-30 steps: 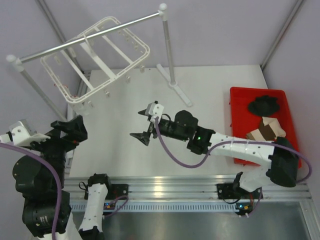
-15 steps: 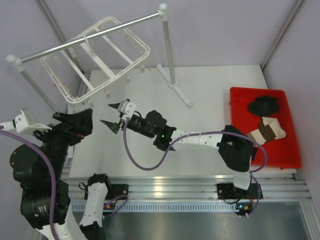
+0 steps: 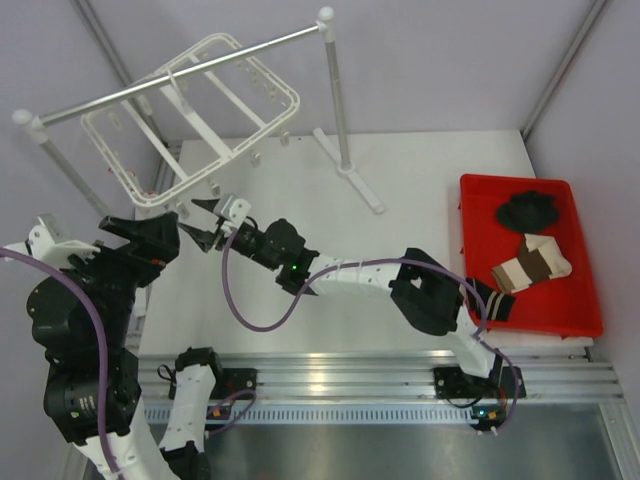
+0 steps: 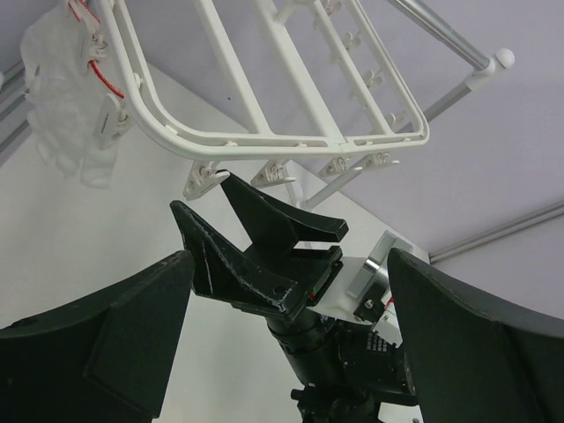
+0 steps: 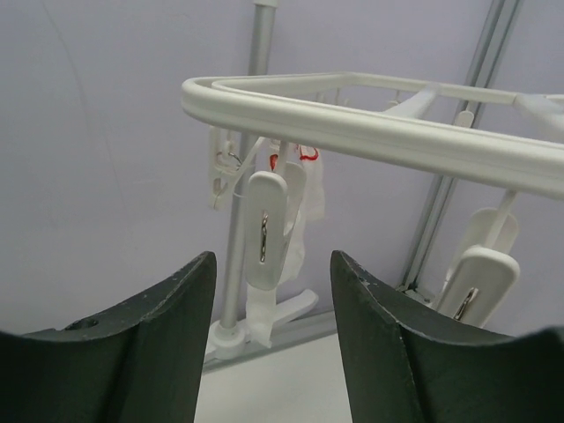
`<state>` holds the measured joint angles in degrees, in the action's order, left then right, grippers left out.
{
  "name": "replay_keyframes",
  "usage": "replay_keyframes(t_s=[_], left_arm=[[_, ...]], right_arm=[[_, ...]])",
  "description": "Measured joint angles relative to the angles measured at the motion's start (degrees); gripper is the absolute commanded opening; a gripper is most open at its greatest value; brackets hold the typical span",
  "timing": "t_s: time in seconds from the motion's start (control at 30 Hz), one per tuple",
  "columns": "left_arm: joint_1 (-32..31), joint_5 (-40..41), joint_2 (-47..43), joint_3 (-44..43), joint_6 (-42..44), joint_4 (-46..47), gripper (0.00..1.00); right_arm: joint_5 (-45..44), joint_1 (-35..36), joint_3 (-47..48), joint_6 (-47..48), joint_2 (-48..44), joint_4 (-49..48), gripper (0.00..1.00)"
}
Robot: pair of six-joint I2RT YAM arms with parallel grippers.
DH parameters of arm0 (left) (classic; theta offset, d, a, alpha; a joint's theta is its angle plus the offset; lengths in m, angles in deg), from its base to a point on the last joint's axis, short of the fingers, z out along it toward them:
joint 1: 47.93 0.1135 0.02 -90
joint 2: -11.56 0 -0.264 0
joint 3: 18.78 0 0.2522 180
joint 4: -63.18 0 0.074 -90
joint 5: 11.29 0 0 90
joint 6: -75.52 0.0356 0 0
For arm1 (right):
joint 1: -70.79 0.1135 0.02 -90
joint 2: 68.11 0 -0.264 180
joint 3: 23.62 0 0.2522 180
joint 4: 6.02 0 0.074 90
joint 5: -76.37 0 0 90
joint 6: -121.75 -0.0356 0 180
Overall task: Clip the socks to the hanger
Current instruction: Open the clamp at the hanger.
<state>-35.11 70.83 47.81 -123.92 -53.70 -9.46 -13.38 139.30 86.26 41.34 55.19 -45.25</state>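
Observation:
The white hanger (image 3: pixel 190 120) hangs tilted from the grey rail at the back left, with clips dangling along its near edge. A black sock (image 3: pixel 530 210) lies bunched in the red tray (image 3: pixel 580 310) at the right, far from both grippers. My right gripper (image 3: pixel 197 222) is half open and empty, reaching far left to just under the hanger's near edge. In the right wrist view (image 5: pixel 271 264) a white clip (image 5: pixel 264 229) hangs just beyond its fingers, under the frame (image 5: pixel 370 123). My left gripper (image 3: pixel 140 228) is open and empty, facing the right gripper's fingers (image 4: pixel 264 238).
A brown-and-white striped cloth (image 3: pixel 528 265) also lies in the tray. The grey rail (image 3: pixel 180 72) has upright poles, one with a base foot (image 3: pixel 350 175) on the table. A clear plastic bag with red ties (image 4: pixel 70 97) hangs at the hanger's corner.
My right arm has swung left across the table, from its middle to the hanger's near edge, and its gripper is now closing. My left gripper has shifted only slightly.

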Motion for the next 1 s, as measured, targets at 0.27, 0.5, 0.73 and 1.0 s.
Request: replay_keyframes(t_s=[0.27, 0.5, 0.73, 1.0], left_arm=[[0.04, 0.85, -0.17, 1.36, 0.5, -0.17, 0.94], [0.07, -0.31, -0.17, 2.58, 2.01, -0.42, 0.91], [-0.61, -0.79, -0.26, 3.54, 6.8, -0.5, 0.9], [-2.95, -7.56, 1.18, 2.25, 20.2, -1.79, 0.72]], right_arm=[[-0.2, 0.0, 2.32, -0.39, 2.73, 0.2, 0.53], [-0.17, -0.02, 5.95, -0.63, 3.54, 1.01, 0.34], [0.46, -0.2, 5.88, -0.57, 3.39, 2.73, 0.11], [4.33, -1.46, 2.75, -0.85, -0.96, 12.63, 0.0]])
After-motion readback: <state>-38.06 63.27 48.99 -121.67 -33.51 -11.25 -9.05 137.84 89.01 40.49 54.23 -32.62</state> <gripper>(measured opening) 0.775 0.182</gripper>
